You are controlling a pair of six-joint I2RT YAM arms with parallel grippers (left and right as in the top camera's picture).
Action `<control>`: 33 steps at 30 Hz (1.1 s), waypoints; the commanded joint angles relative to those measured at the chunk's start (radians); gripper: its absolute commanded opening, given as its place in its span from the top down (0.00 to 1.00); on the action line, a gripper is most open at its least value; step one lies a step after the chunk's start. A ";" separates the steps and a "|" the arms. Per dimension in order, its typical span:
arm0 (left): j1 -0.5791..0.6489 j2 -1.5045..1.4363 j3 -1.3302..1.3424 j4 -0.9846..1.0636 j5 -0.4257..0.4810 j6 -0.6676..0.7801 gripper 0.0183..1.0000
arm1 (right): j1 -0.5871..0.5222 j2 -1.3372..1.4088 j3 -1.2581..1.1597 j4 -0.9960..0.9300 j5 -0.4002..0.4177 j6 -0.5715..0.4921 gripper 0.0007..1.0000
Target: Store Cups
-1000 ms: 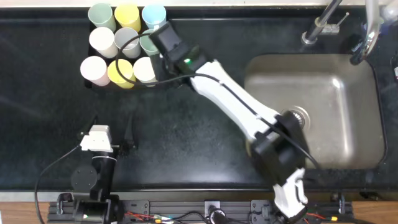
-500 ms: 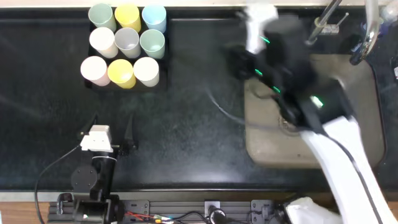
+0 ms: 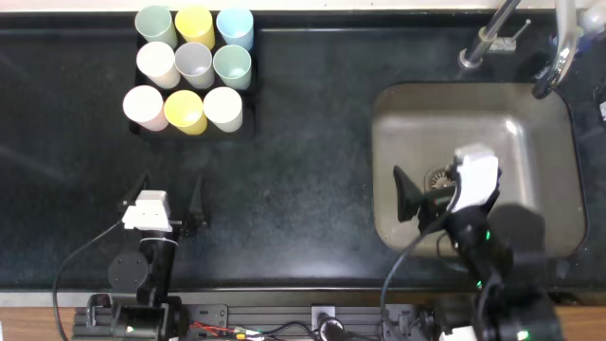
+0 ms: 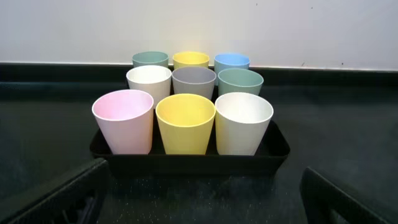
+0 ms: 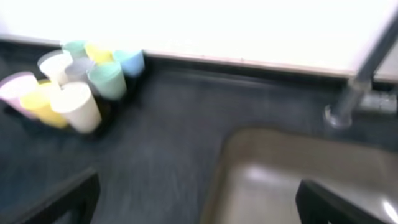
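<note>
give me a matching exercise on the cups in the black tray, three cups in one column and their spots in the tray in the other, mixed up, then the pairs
Column one
1. pink plastic cup
2. blue plastic cup
3. grey plastic cup

Column two, places in the black tray as the robot faces it
A. centre of the tray
B. near-left corner
C. far-right corner

Pairs: 1-B, 2-C, 3-A
</note>
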 commanded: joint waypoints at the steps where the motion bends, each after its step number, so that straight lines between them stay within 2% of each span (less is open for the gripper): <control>1: 0.004 -0.010 -0.002 -0.003 0.016 0.022 0.00 | -0.007 -0.155 -0.194 0.183 -0.031 -0.007 0.00; 9: 0.004 -0.010 -0.002 -0.003 0.016 0.022 0.00 | -0.008 -0.324 -0.550 0.640 -0.024 0.011 0.00; 14: 0.004 -0.010 -0.002 -0.003 0.016 0.022 0.00 | -0.014 -0.332 -0.654 0.736 0.037 0.100 0.00; 17: 0.004 -0.010 -0.002 -0.003 0.016 0.022 0.00 | -0.038 -0.332 -0.702 0.791 0.042 0.109 0.00; 23: 0.004 -0.010 -0.002 -0.003 0.016 0.022 0.00 | -0.057 -0.359 -0.708 0.712 0.058 0.108 0.00; 27: 0.004 -0.010 -0.002 -0.003 0.016 0.022 0.00 | -0.052 -0.469 -0.708 0.564 0.062 0.109 0.00; 33: 0.004 -0.010 -0.002 -0.003 0.016 0.022 0.00 | -0.051 -0.487 -0.708 0.562 0.065 0.109 0.00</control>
